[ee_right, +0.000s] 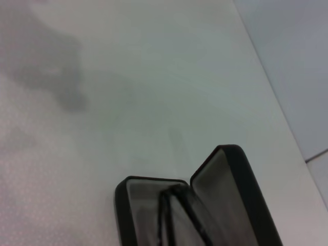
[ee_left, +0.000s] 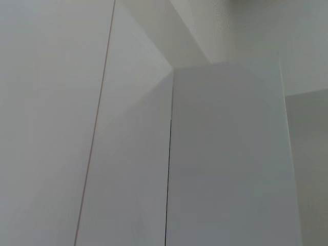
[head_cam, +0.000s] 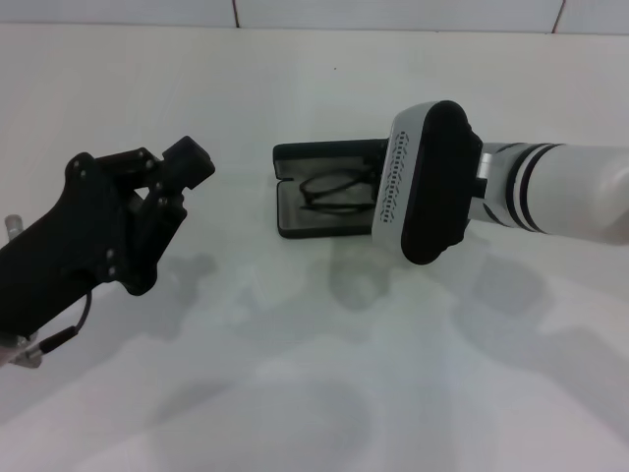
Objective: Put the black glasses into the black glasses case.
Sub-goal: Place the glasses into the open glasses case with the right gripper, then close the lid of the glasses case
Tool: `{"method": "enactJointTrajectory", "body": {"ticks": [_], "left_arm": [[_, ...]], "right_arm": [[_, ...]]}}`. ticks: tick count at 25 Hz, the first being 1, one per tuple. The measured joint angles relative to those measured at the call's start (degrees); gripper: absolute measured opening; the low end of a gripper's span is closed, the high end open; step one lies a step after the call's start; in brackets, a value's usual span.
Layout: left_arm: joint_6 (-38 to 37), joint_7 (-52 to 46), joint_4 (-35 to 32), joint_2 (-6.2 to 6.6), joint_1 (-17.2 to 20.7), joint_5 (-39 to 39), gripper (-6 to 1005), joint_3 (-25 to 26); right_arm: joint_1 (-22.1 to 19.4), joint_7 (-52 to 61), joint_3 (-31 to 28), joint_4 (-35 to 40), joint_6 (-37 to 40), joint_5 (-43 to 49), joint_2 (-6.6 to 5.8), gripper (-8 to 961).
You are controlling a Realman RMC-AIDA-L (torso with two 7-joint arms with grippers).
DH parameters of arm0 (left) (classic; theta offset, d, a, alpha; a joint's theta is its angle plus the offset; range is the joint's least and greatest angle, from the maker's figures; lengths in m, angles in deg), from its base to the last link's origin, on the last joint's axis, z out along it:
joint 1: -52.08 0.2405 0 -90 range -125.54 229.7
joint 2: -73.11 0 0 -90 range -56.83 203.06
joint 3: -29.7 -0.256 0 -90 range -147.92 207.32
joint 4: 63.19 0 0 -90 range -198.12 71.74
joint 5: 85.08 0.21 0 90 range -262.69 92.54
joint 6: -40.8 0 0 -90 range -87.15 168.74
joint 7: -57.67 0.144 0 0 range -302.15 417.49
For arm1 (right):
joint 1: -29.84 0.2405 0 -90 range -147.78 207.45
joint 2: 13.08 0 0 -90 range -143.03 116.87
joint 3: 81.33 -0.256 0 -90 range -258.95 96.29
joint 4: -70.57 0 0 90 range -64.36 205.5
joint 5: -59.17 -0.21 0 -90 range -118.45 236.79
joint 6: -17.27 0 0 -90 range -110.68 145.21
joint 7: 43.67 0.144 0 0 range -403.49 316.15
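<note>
Jaws first: left gripper [head_cam: 162,197] hangs raised above the white table [head_cam: 295,374], well apart from the case on the robot's left; its black fingers look close together with nothing between them, though the angle is poor. Right gripper: own fingers hidden behind the wrist housing in the head view and absent from the right wrist view, so cannot tell their state.

Black glasses [head_cam: 339,193] hang over the open black glasses case [head_cam: 314,221]. Right wrist view confirms: dark frame [ee_right: 177,215] is above the tray, lid [ee_right: 233,189] standing up and open beside it.

Right arm hovers directly over the far right end of the case, covering that part from the head camera. Left wrist view shows only wall panels.

Judgement: placement appears still under way; glasses not yet seated. Next move likely calls for lining the glasses up with the tray and lowering them in without snagging a temple arm.
</note>
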Motion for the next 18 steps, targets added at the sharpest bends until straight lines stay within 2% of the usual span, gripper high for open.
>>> {"method": "enactJointTrajectory", "body": {"ticks": [8,18], "left_arm": [[-0.3,0.01,-0.03,-0.01,0.14,0.0,43,-0.16],[-0.36,0.44,-0.03,-0.01,0.22,0.0,43,-0.19]], "right_arm": [[-0.15,0.02,0.59,0.56,0.04,0.0,0.0,157],[-1.95,0.06,1.41,3.76,2.62,-0.16,-0.01,157]]}}
